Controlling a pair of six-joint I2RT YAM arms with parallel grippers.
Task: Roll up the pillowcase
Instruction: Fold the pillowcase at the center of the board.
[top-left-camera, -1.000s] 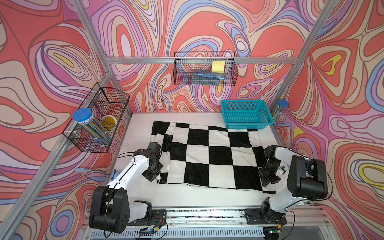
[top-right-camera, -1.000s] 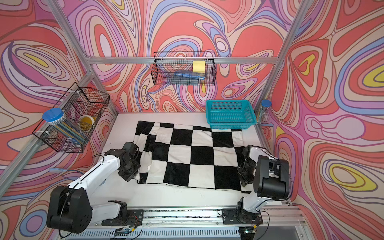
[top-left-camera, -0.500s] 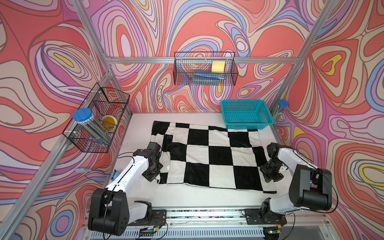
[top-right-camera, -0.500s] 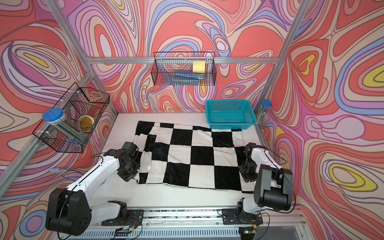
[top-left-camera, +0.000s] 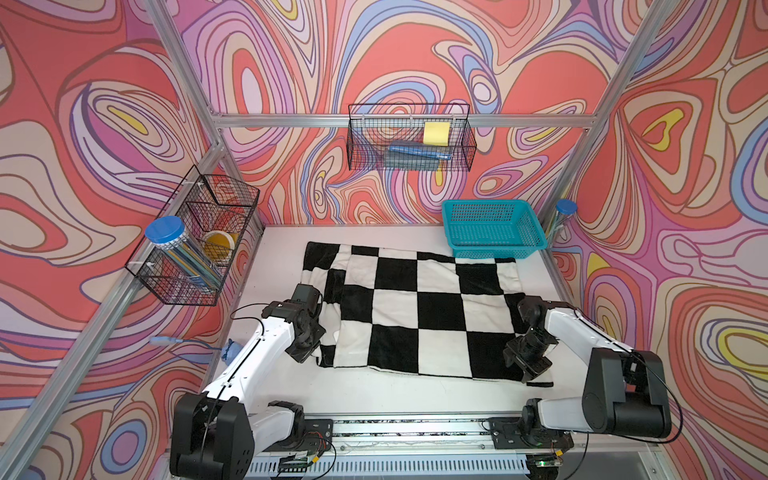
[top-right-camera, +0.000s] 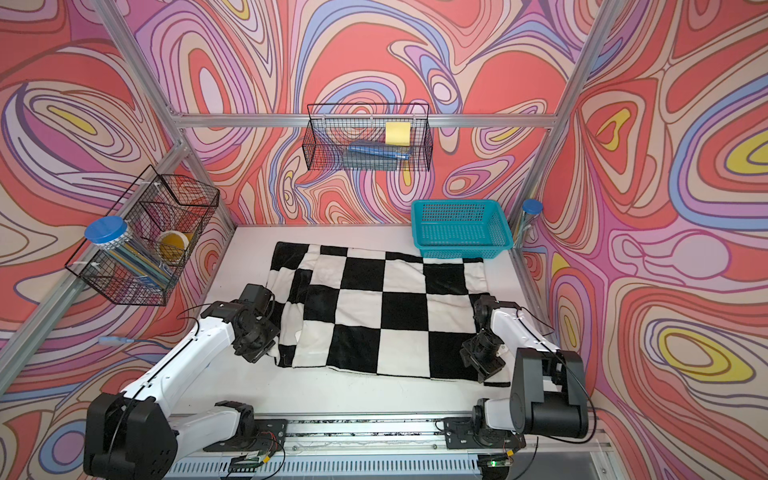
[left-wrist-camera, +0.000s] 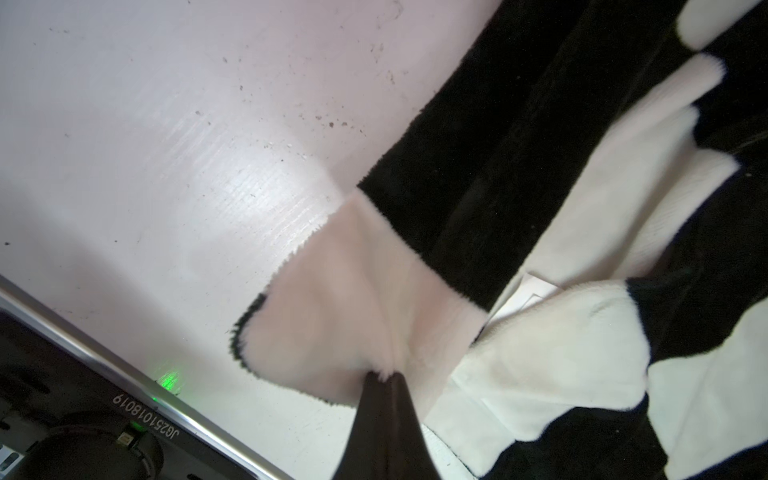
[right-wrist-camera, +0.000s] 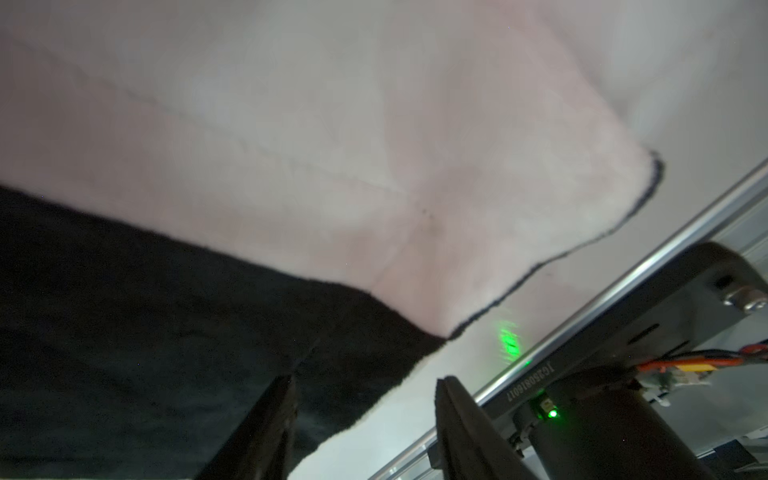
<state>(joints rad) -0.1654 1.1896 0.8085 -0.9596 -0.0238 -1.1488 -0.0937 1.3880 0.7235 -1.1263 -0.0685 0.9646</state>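
Note:
The black and white checkered pillowcase (top-left-camera: 415, 307) (top-right-camera: 382, 307) lies spread on the white table, its left edge folded over onto itself. My left gripper (top-left-camera: 318, 351) (left-wrist-camera: 384, 376) sits at the near left corner, shut on a pinch of the white fuzzy fabric (left-wrist-camera: 353, 299). My right gripper (top-left-camera: 530, 365) (right-wrist-camera: 365, 382) hovers low over the near right corner, open, with nothing between its fingers. In the right wrist view the white corner square (right-wrist-camera: 374, 166) and a black square (right-wrist-camera: 145, 332) lie flat just beyond the fingertips.
A teal plastic basket (top-left-camera: 494, 226) stands at the back right, touching the pillowcase's far edge. Wire baskets hang on the left wall (top-left-camera: 199, 245) and the back wall (top-left-camera: 409, 143). A blue-capped tube (top-left-camera: 563, 216) stands by the right post. The arms' metal rail (top-left-camera: 415, 428) runs along the front.
My right gripper has opened and let go of the pillowcase's near right corner, which now lies flat. The left gripper stays shut on its corner.

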